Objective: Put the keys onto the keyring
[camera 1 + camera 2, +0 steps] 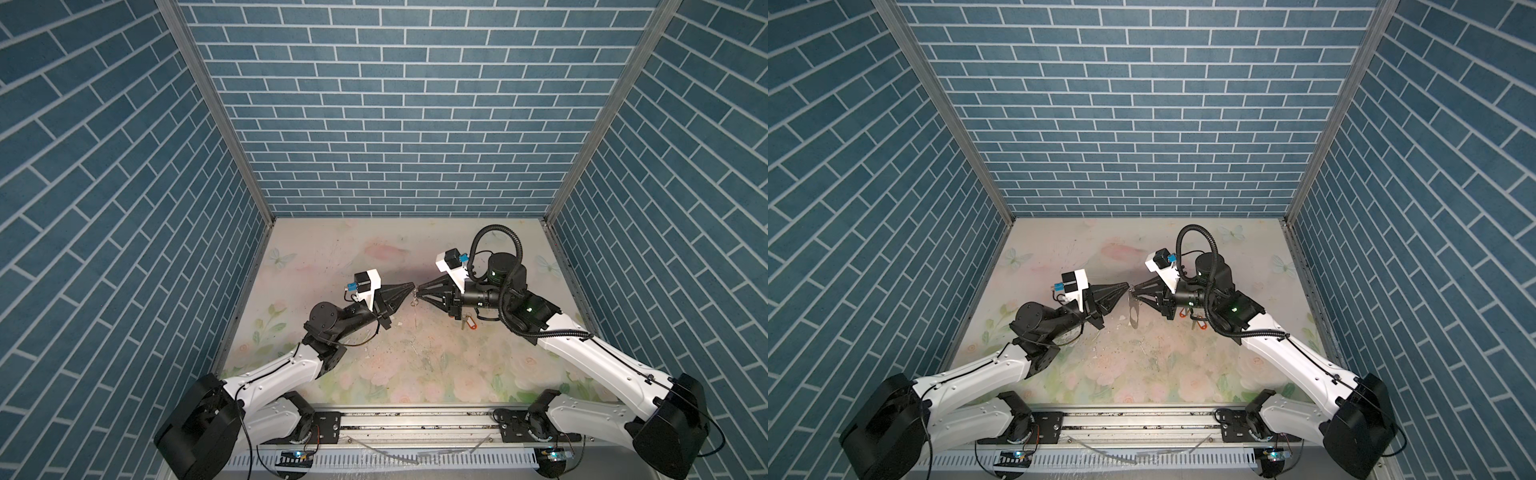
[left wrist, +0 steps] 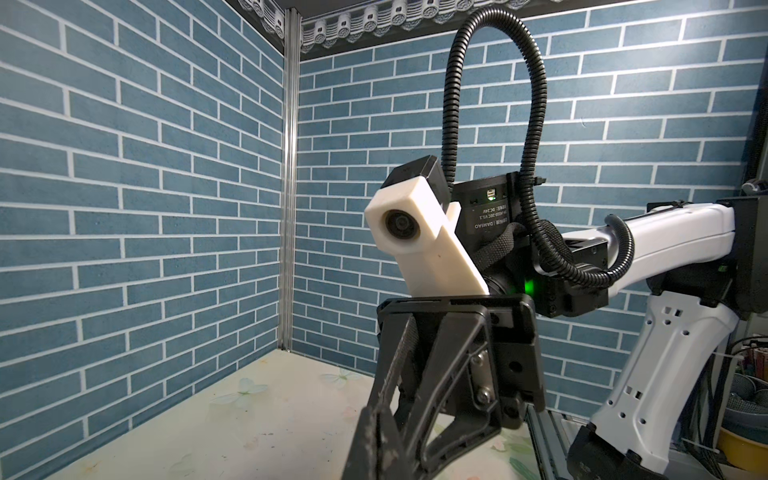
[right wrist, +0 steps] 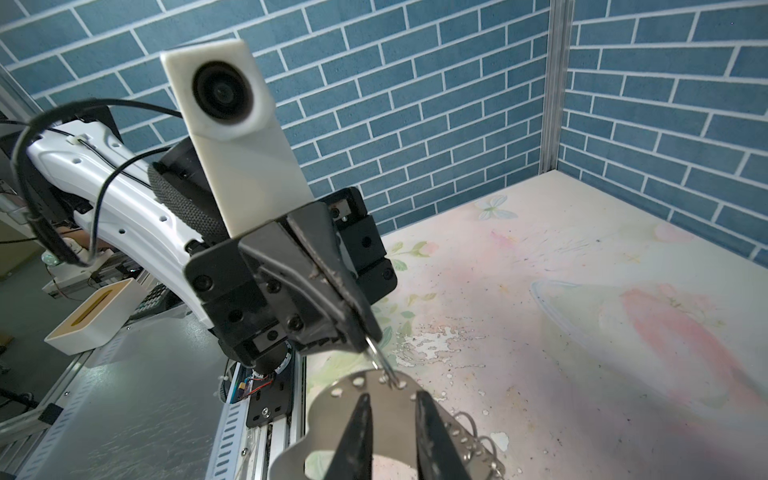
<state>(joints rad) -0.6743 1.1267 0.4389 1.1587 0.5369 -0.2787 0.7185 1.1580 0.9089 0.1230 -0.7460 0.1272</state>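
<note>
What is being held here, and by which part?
The left gripper pinches one small silver ring on the keyring. The right gripper is at the keyring; grip unclear.

Lab test cell, brick-print walls, aluminium rail

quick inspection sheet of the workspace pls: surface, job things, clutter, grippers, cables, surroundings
surface: floral mat, print scuffed and flaked mid-table
job's things: keyring hangs at the gripper tips; keys with orange tags lie on the mat under the right arm, partly hidden
clutter: nothing seen
grippers: left gripper shut on a small ring threaded through the keyring; right gripper straddles the keyring, grip unclear
cables: black corrugated hose loops over the right arm
surroundings: blue brick-pattern walls on three sides
</note>
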